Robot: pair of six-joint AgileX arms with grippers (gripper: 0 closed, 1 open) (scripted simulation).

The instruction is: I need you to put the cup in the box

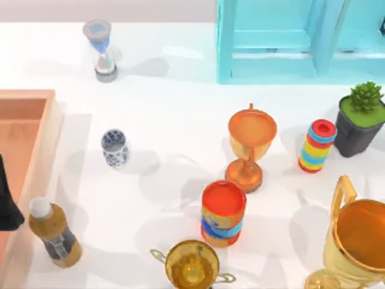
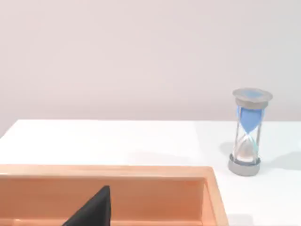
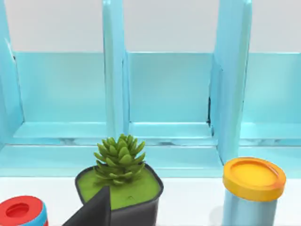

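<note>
**Cup waiting, left arm the closer one**

The cup point(image 1: 114, 148) stood upright on the counter point(image 1: 174, 126), long axis vertical, just beside the box point(image 1: 50, 129) but outside its rim. The left gripper point(image 1: 7, 201) hung over the box at the top view's left edge, so the cup lay out to the right of its fingers and a little farther back. How wide those fingers stood, I couldn't tell. By my reckoning the left arm was nearer; the right arm was parked by the potted succulent point(image 3: 120, 181).
</note>
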